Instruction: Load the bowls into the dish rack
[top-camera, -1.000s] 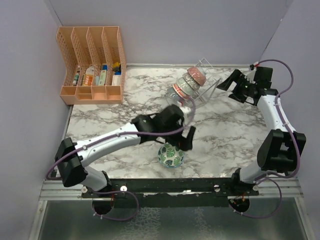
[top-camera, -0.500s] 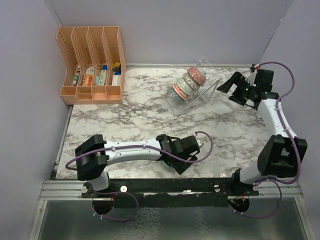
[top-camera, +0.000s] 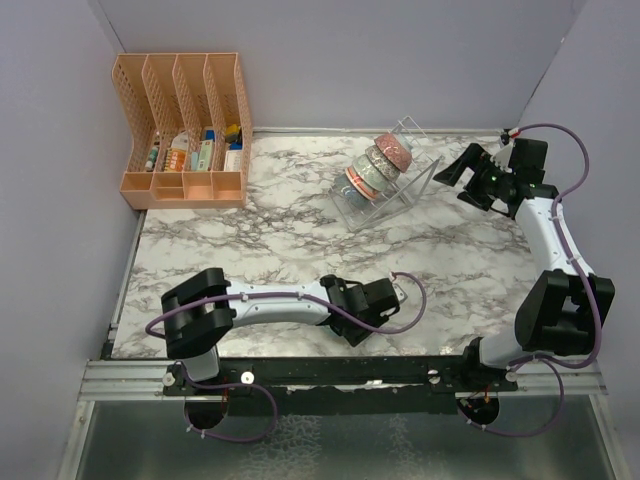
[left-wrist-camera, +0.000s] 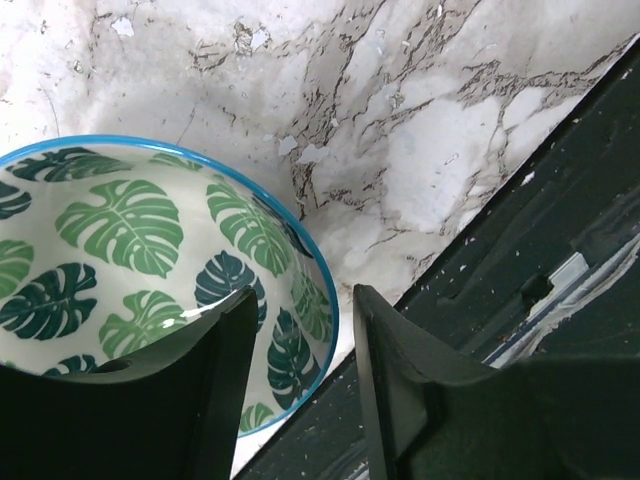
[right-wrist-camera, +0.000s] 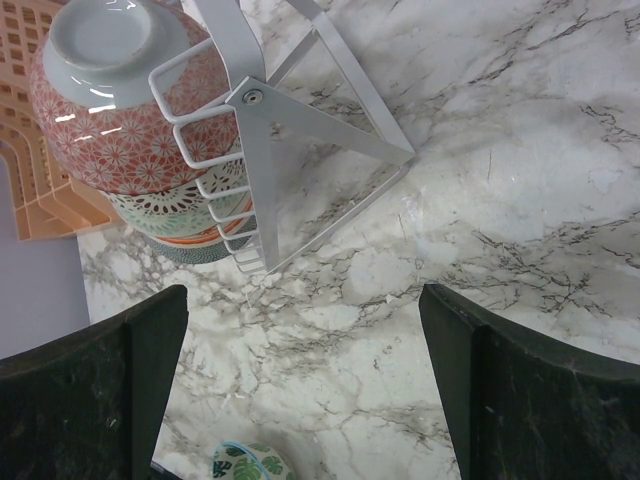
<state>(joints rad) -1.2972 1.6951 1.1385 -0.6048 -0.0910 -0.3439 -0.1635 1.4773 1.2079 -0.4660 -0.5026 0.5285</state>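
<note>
From above, the left arm lies low along the near edge of the grey-veined white marble worktop (top-camera: 250, 230), and its head hides whatever is beneath the left jaws. Far ahead and to the right of them stands the thin clear wire dish rack (top-camera: 385, 210), with small patterned bowls (top-camera: 375, 168) standing on edge in a row in its slots. The right jaws hang just beside the rack's right end, pointed at it. The orange slotted plastic file organizer (top-camera: 185, 110) stands in the far left corner, well apart from both.

Left wrist view: the left jaws stand narrow, astride the rim of a round white bowl printed with green leaves and edged in blue (left-wrist-camera: 130, 240) — one finger (left-wrist-camera: 215, 400) inside the leaf bowl, the other (left-wrist-camera: 400, 390) outside it. Whether they already pinch the rim, I cannot tell. The black rail (left-wrist-camera: 560, 200) runs just beyond the outer finger.

Right wrist view: the right jaws are spread wide and hold nothing. Ahead of them, nearer the left finger (right-wrist-camera: 100, 390), the rack's white end frame (right-wrist-camera: 290, 130) holds a red star-patterned bowl (right-wrist-camera: 110, 110) — other bowls are stacked close behind it.
</note>
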